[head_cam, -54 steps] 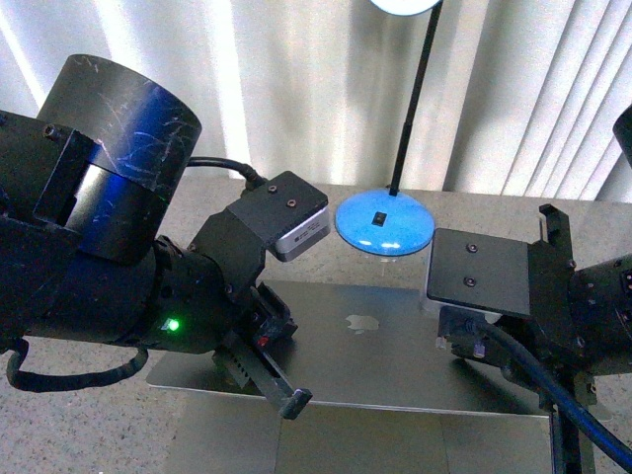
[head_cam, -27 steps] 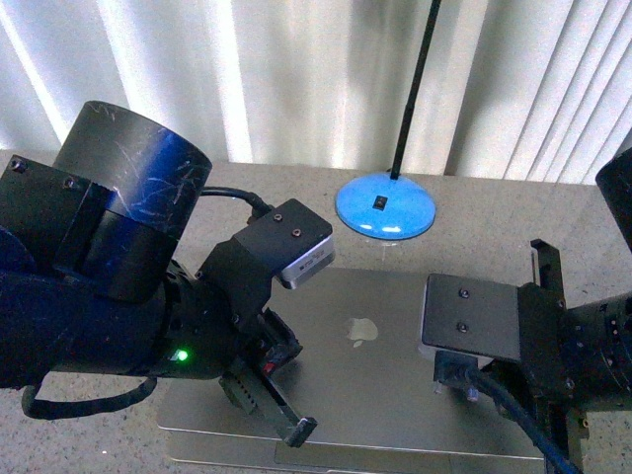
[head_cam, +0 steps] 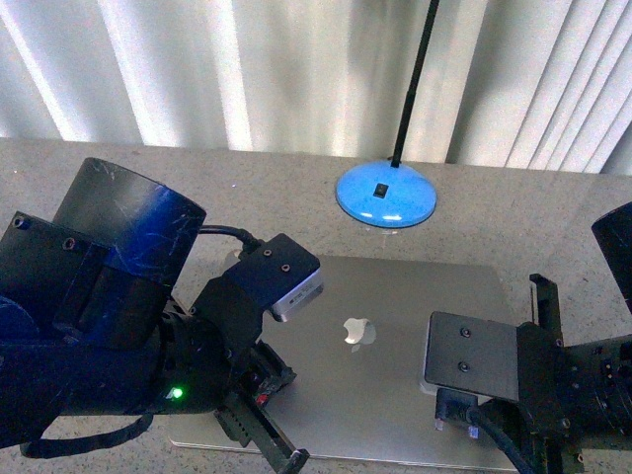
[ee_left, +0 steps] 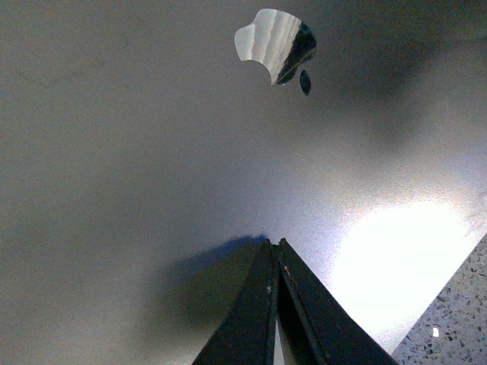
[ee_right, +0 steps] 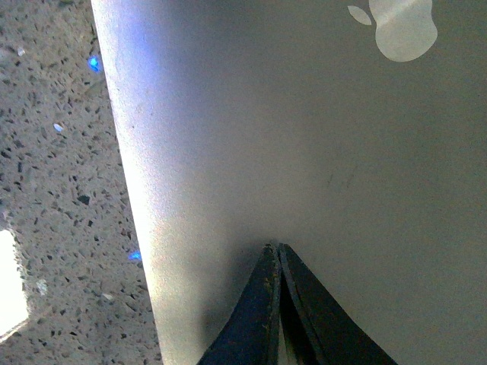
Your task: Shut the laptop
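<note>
Closed laptop [head_cam: 415,296], flat on the speckled table [head_cam: 118,168] in the near middle, logo [head_cam: 360,332] facing up. Just beyond its far edge, a blue lamp base [head_cam: 385,197], thin black pole [head_cam: 410,89] rising from it, pale curtain [head_cam: 197,69] behind.

Over the near left part of the lid, the left claw [ee_left: 274,249]: fingers pressed together, no gap at the tips, nothing between them. Tips right at the metal, shadow beside them; cannot tell whether touching.

Over the near right part, the right claw [ee_right: 274,251]: likewise pinched together and empty. Hangs low over bare lid close to one edge, table showing just beside; contact unclear.

On the left arm [head_cam: 99,326], a small green light [head_cam: 176,393] glowing.
</note>
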`<state>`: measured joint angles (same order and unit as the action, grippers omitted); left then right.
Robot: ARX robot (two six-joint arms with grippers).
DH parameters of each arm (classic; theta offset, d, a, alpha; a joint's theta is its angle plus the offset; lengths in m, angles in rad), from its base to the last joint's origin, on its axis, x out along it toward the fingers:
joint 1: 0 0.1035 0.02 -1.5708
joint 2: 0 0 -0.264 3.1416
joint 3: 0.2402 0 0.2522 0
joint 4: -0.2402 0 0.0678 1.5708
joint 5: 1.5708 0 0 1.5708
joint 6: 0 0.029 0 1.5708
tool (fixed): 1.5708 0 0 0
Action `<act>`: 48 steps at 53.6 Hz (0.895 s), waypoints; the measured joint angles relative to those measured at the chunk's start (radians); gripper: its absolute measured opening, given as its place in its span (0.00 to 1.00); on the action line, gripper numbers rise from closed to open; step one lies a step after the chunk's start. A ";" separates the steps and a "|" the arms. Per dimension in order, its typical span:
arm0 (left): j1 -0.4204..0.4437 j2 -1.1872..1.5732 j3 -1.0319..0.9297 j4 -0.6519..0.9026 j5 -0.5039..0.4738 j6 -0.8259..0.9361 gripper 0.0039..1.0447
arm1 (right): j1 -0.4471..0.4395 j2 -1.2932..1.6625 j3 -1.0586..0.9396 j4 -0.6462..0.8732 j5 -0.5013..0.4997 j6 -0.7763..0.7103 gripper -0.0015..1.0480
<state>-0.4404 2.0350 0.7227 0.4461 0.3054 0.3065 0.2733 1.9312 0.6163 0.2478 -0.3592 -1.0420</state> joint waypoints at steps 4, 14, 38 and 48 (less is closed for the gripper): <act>0.007 0.000 -0.008 0.011 0.016 -0.023 0.03 | -0.002 -0.008 0.000 0.000 -0.017 0.037 0.03; 0.056 -0.021 -0.038 0.080 0.084 -0.149 0.03 | -0.027 -0.093 0.001 0.071 -0.080 0.205 0.03; 0.381 -0.331 -0.117 0.369 -0.126 -0.959 0.13 | -0.068 -0.414 -0.026 0.289 0.129 1.016 0.32; 0.446 -0.424 -0.177 0.311 -0.209 -1.185 0.42 | -0.061 -0.462 -0.070 0.290 0.338 1.255 0.60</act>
<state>0.0051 1.6112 0.5457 0.7574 0.0967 -0.8787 0.2119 1.4693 0.5465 0.5373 -0.0212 0.2131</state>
